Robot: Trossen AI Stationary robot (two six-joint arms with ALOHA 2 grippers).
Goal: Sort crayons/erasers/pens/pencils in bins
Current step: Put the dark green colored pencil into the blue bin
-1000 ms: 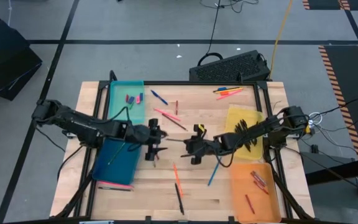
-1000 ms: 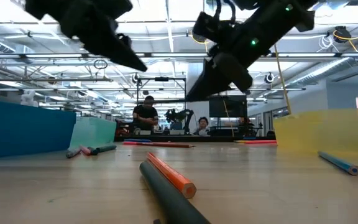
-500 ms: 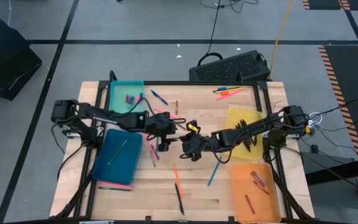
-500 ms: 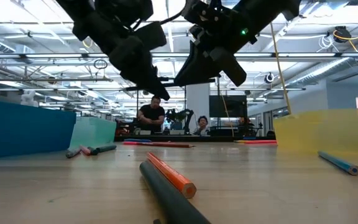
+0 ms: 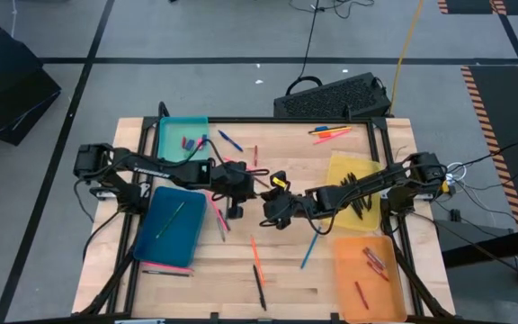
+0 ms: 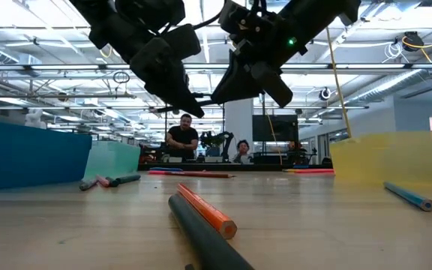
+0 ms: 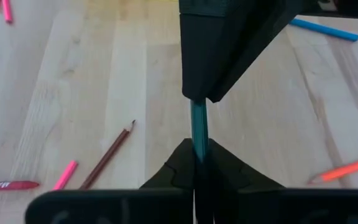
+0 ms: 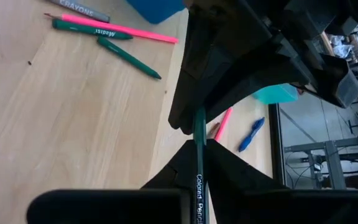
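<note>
From above, you see the left gripper (image 5: pixel 244 185) and right gripper (image 5: pixel 271 209) meeting mid-tabletop (image 5: pixel 286 274), between the teal bin (image 5: pixel 171 135) and yellow bin (image 5: pixel 342 171). In your left wrist view, the fingers (image 7: pixel 219 174) pinch a green colored pencil (image 7: pixel 199 132). In your right wrist view, the right fingers (image 8: pixel 229 174) clamp the same pencil's other end.

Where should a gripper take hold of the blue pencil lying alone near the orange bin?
Grip the blue pencil mid-shaft from straight above, fingers across it. It lies flat and slanted on the table, and nothing touches either side. The left gripper and right gripper both clamp the green pencil.
</note>
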